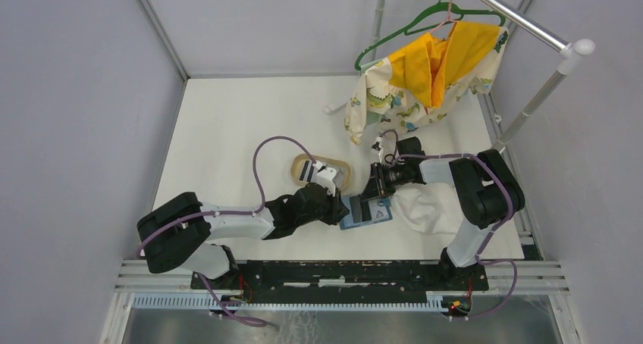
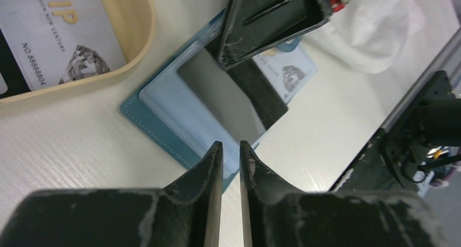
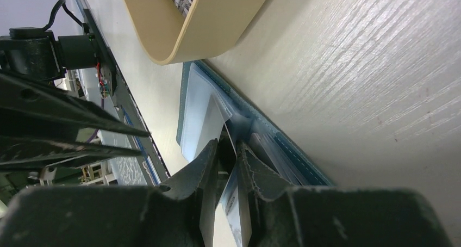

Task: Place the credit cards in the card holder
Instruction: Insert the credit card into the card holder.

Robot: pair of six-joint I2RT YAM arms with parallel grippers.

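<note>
While the tan oval tray (image 1: 343, 164) serves as the fixed mark near mid-bench, all else is logged against it. White bench (image 1: 227, 132) carries everything. Clothes rail (image 1: 531, 26), well beyond the tray on its far right, with a yellow-lined printed jacket (image 1: 425, 79) on a green hanger (image 1: 394, 37). Crumpled white cloth (image 1: 428, 207) lies right of the tray, nearer the arm bases. Card holder (image 1: 369, 214) lies open and flat just beside the tray's rim on the base side, slightly right; blue cover down, pale blue pockets up; cannot tell whether it touches the rim. Inside the tray: a VIP card (image 2: 60, 35), pale, face up, with a black card (image 2: 8, 67) at its edge. On the open card holder, a glossy grey card (image 2: 223, 94) rests on the pocket face. Left gripper (image 2: 231, 149) sits low over the card holder's left end, fingers drawn to a narrow slit, nothing seen between them. Right gripper (image 3: 231, 149) is down on the card holder from the side away from the tray, fingers nearly together, the edge of a clear pocket sleeve (image 3: 232, 198) pinched between them, tips at the fold.
</note>
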